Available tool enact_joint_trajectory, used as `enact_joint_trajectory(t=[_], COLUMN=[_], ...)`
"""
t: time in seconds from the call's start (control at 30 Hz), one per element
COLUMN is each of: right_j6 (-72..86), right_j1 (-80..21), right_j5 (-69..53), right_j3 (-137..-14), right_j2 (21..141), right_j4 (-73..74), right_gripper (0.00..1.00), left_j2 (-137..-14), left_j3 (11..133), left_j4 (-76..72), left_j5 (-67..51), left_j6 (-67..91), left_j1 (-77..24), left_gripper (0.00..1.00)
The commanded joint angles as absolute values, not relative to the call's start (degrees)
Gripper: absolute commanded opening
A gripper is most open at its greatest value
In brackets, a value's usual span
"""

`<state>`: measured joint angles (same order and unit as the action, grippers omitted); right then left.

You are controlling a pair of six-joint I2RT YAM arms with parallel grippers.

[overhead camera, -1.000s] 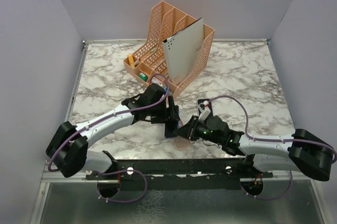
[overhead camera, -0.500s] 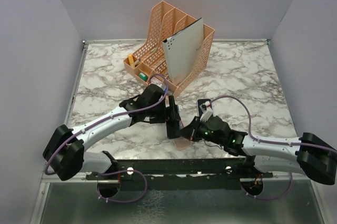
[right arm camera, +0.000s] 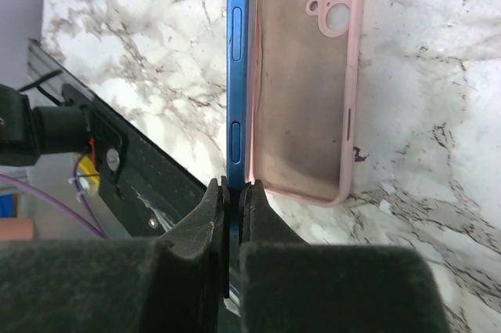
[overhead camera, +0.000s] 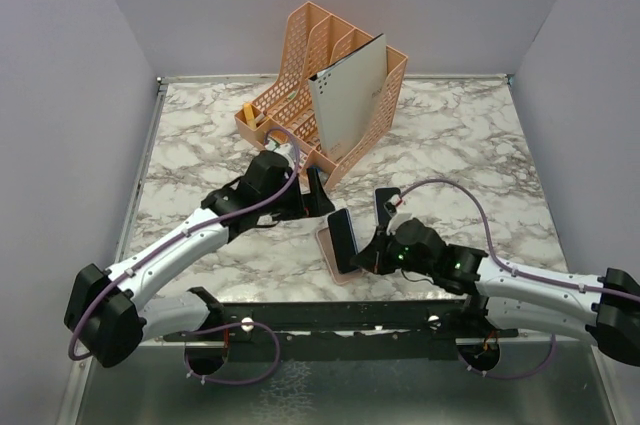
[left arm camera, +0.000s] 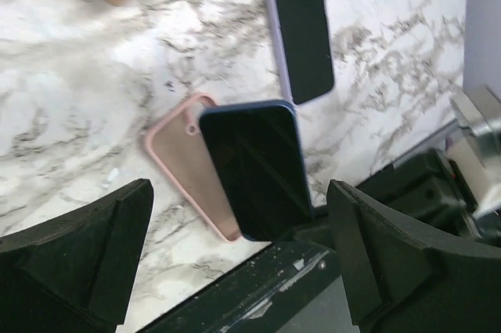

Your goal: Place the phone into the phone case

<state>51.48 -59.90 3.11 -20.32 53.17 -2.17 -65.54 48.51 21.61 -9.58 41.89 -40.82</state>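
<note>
Clamps the right pincer (right arm camera: pixel 232 188) on the near end of the blue phone (right arm camera: pixel 237 74), held tilted over the pink case (right arm camera: pixel 301 98) lying open-side up on the table (overhead camera: pixel 450 145), with the left pincer (overhead camera: pixel 315 193) spread wide; probably handles stiff, slick and glass-faced, so is best gripped by its thin sides.

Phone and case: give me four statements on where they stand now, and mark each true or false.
1. The right gripper has its jaws shut on the blue phone. True.
2. The blue phone sits inside the pink case. False: the case lies empty, and the phone is held tilted over it.
3. The left gripper holds the pink case. False: its jaws are open and hold nothing.
4. A second phone lies flat on the table. True.
</note>
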Motion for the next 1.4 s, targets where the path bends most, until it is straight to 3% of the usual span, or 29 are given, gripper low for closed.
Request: enact_joint_trajectory(t=[0.0,0.2,0.47,0.97,1.37], right_j6=[44.74,39.32,39.11,41.12,42.30], right_j1=[-60.03,-59.60,-58.74,-54.70,-48.80], right_j5=[2.10,-1.66,-4.71,-11.08,-22.71], right_j3=[-26.06,-31.00,-32.81,-29.40,-26.28], right_j2=[51.53,57.44,64.00,65.65,71.13], right_j4=[5.95,10.05,10.26,7.55,0.85], right_gripper=[0.00,0.00,0.00,0.01,0.00], left_j2=[-65.22,-65.43,-67.26,-74.45,-77.65], left_j3=[45.71,40.43,32.96,28.57,25.26], left_j4=[22.16,18.29,8.55,-1.54,-6.87], left_j5=[-12.26,-16.70,-22.06,-25.84,-28.82], left_j6=[41.10,41.41,44.84,47.25,49.25], left_j1=[-35.29,-30.84,-30.76,-30.76,-31.26], left_gripper=[0.96,0.78,0.65,0.48,0.47])
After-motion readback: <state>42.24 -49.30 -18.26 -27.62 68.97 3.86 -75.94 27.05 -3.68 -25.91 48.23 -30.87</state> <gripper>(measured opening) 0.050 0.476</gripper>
